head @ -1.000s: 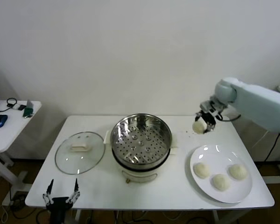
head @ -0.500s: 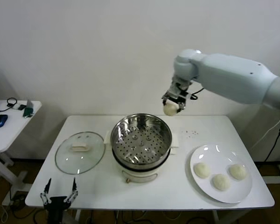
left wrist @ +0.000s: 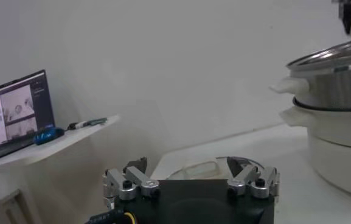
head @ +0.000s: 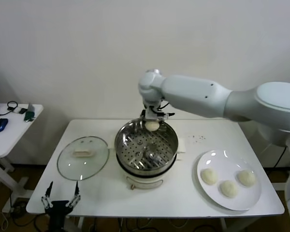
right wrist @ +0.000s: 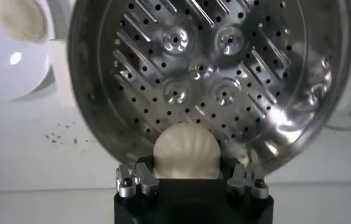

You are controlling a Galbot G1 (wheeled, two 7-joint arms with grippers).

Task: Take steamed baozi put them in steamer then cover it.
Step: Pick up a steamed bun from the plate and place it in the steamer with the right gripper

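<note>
The right gripper point(head: 152, 122) grasps a round off-white dough bun point(right wrist: 185, 152) above the shiny perforated steel steamer pot point(head: 146, 147), frame centre; the left gripper point(left wrist: 190, 182) hangs released, lower left.

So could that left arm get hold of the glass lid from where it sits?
Probably yes. The left gripper hangs open, low by the table's front edge, close to the glass lid, with nothing standing between them. The lid's knob is uncovered.
</note>
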